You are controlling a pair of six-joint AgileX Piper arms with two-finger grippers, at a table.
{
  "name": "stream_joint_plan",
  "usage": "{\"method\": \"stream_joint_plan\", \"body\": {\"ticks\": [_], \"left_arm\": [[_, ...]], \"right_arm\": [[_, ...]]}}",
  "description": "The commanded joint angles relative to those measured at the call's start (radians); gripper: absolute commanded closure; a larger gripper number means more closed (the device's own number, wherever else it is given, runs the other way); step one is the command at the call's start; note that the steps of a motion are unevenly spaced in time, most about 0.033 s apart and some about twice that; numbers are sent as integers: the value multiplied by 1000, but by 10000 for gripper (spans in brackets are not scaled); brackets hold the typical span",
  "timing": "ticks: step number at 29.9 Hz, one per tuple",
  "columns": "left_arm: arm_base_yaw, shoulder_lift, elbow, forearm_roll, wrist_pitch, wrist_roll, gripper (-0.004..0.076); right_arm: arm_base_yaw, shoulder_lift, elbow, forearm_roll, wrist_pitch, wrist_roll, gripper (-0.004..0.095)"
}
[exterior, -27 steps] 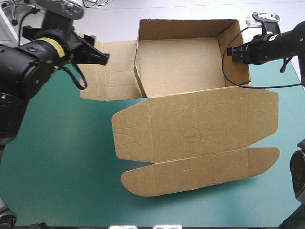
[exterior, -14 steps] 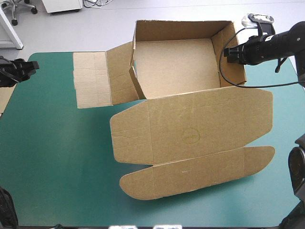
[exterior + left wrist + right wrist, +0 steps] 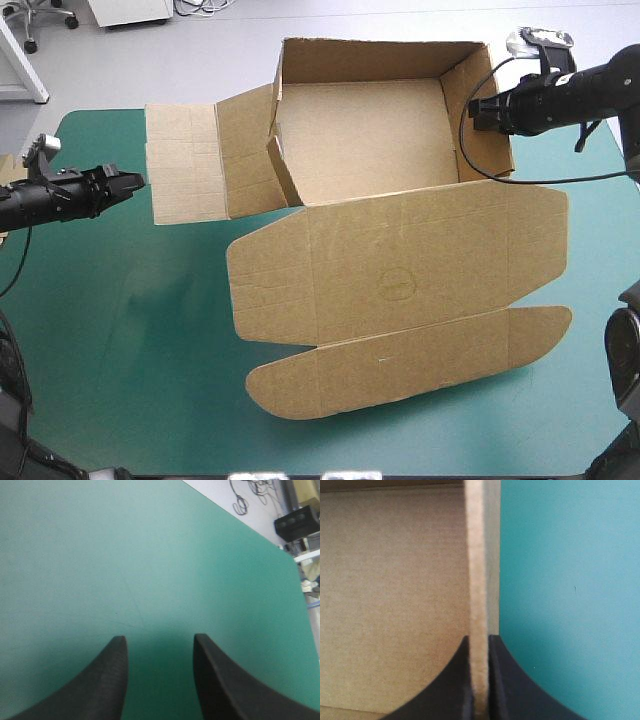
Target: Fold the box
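Brown box [image 3: 360, 140] wall clamped by right gripper [image 3: 477, 112]; left gripper [image 3: 137, 182] outstretched, jaws apart.

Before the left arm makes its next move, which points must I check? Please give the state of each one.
1. Right hand grips the box at its right wall: ok, shut on the edge.
2. Left hand open and empty: ok, only the teal-green cover shows between its fingers.
3. Left hand at the left flap: not ok, it is beside the flap, apart from it.
4. Left flap raised: not ok, it is spread outward.
5. Lid flat, out of the way: ok.
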Motion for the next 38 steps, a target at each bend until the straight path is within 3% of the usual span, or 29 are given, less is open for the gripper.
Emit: {"method": "stream_joint_plan", "body": {"ticks": [1,13,15,19,23,31,38], "left_arm": [[-9,18,-21,-170,45,78,428],[-286,121,-22,-354,33,202,430],[-297,121,-25,-393,61,203,430],[-297,121,-33,-513,216,216,430],[-329,109,-44,-550,229,226,430],[-392,76,-162,-561,229,135,426],[-469,72,-337,-442,229,-5,345]], "right_arm": [[-3,-52,-26,81,-5,6,925],[-3,-52,-26,82,-11,8,925],[-3,-52,-26,62,-13,12,925],[-3,-52,-26,49,-15,17,925],[-3,-52,-26,49,-17,17,925],[-3,-52,-26,1,-22,29,925],[-3,-52,-26,1,-34,39,925]]}}
